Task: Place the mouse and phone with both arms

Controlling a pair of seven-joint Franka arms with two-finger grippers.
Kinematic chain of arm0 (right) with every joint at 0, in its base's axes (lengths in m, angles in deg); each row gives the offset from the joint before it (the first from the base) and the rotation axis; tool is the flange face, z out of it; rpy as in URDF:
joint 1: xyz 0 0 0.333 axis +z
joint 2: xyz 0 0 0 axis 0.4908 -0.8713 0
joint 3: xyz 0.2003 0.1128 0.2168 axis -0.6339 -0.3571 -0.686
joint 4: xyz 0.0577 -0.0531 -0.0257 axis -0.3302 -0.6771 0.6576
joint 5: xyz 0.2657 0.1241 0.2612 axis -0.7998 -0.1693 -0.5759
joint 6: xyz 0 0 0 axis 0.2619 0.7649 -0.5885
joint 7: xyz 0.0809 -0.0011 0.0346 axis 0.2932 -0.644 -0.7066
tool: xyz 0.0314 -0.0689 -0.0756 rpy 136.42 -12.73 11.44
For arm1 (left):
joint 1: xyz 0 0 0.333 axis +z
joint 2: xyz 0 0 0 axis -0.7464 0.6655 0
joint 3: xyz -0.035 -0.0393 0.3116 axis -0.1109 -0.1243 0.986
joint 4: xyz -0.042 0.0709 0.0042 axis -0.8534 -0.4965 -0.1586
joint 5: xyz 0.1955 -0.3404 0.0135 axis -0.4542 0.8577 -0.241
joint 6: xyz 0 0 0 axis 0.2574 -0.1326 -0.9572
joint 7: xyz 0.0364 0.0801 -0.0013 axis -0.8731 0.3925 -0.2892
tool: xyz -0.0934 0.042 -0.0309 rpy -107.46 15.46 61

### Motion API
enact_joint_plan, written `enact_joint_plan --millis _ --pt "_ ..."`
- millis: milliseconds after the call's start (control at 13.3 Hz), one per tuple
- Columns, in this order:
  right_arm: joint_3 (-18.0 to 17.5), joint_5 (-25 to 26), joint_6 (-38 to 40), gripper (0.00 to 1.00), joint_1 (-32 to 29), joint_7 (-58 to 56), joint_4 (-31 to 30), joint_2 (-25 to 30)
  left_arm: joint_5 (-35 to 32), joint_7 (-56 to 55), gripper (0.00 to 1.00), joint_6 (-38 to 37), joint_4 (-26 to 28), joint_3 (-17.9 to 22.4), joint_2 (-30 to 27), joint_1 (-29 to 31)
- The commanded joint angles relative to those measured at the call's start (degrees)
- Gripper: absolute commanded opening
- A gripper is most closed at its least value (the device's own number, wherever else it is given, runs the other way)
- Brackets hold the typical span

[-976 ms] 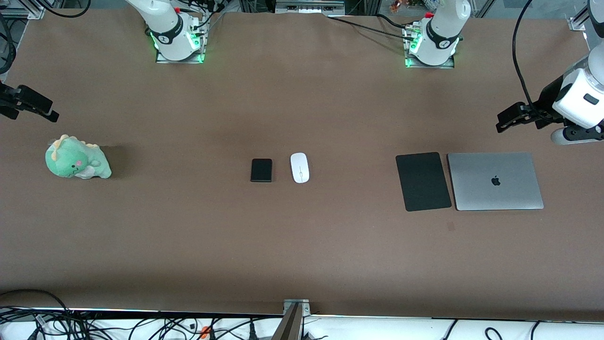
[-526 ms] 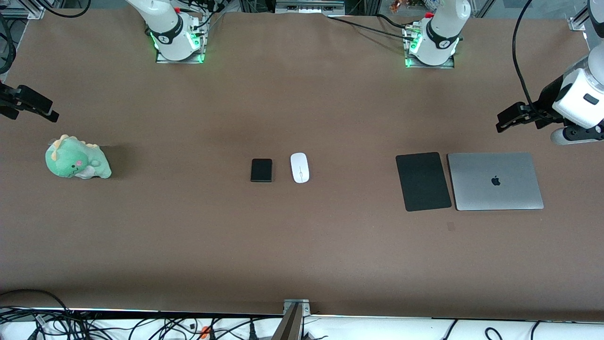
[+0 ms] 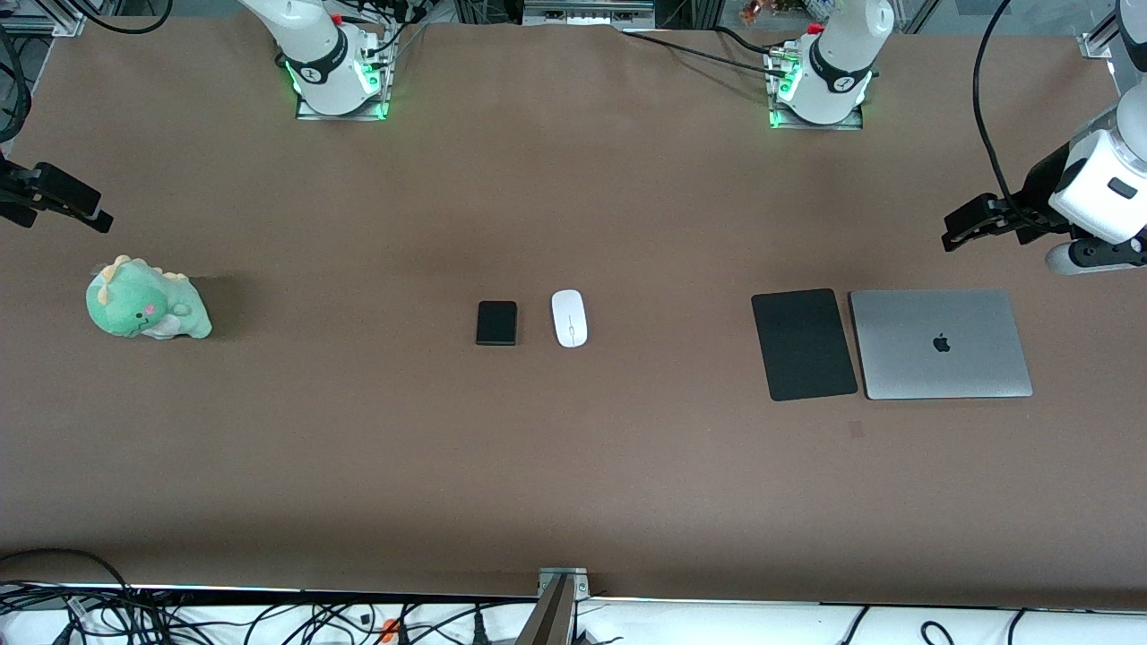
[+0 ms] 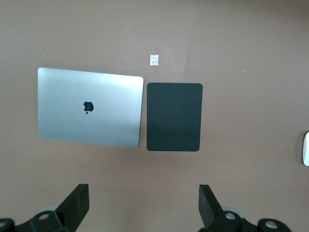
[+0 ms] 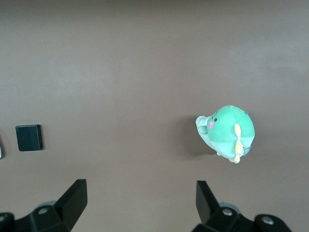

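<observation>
Right now both my end effectors hang spread wide and empty over the ends of the desk (image 3: pixel 573 466).

My left end effector (image 4: pixel 144 208) is up over bare desk at the left arm's end, beside the closed laptop (image 3: pixel 940 344) and the black pad (image 3: pixel 803 344) that lies just beside it; its fingers (image 4: pixel 77 203) stand well apart and hold nothing. My right end effector (image 5: pixel 140 203) is over the right arm's end, by the green plush dinosaur (image 3: pixel 145 300), fingers (image 5: pixel 75 198) likewise apart and free. The mouse (image 3: pixel 569 318) and the phone (image 3: pixel 496 322) lie flat near the middle of the desk, close beside each other but not touching, the mouse toward the left arm's end, the phone toward the right arm's end, both well apart from either end effector.
</observation>
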Motion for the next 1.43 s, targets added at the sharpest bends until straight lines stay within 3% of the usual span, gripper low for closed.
enact_joint_plan --millis 0,300,526,826,1126,1352 --pt "-0.44 0.45 0.36 1.0 -0.28 -1.03 -0.75 0.06 0.98 0.39 1.0 -2.41 -1.58 -0.47 0.75 0.5" --pt "-0.53 0.45 3.43 1.0 -0.19 -0.94 -1.1 -1.7 1.33 -0.22 1.0 -3.38 -1.49 -1.35 2.42 -0.64" --pt "-0.7 0.45 4.14 1.0 2.08 -0.07 -1.19 -4.24 8.26 -4.33 1.0 -1.9 -1.58 -3.19 6.62 -2.13" --pt "-0.7 -0.08 3.44 1.0 5.6 4.93 -1.19 -8.11 8.63 -15.39 1.0 6.17 -0.53 -7.41 11.02 -5.99" --pt "-0.79 -0.52 3.61 1.0 7.36 8.63 -1.01 -9.09 8.1 -28.68 1.0 13.3 -0.17 -7.86 15.94 -14.25" --pt "-0.79 -0.52 3.61 1.0 7.37 9.51 -1.01 -9.61 7.84 -37.63 1.0 24.35 0.97 -7.68 21.3 -21.01"
